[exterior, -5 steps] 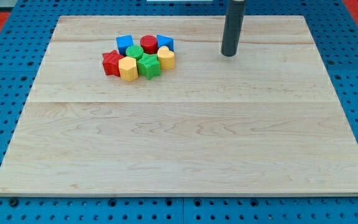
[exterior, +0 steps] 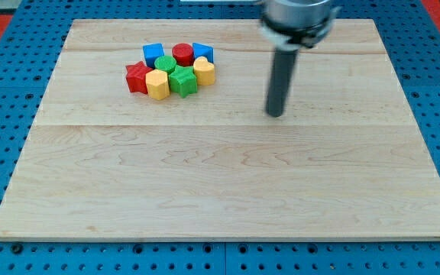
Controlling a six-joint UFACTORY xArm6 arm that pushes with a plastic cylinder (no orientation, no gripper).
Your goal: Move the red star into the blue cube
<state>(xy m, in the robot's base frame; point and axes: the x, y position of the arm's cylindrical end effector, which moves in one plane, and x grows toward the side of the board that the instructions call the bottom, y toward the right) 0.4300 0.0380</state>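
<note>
No claw, no writing; my tip (exterior: 275, 114) well right of red star (exterior: 137, 77), blue cube (exterior: 153, 54).

The only parts of the robot that show are its rod (exterior: 279, 80) and the wider round part above it. The rod is straight, round and thin, like a stick. It is dark grey, almost black, and looks smooth and plain. One side is a bit lighter where the light hits it. No writing or marks show on it.

The bottom end, my tip (exterior: 275, 114), is flat and round and has the same dark colour as the rest of the rod.

At the top, the rod goes into a wider round part (exterior: 296, 17). That part is grey and shiny like metal, with a darker ring around its lower edge. It looks blurry, so small things like screws cannot be made out.
</note>
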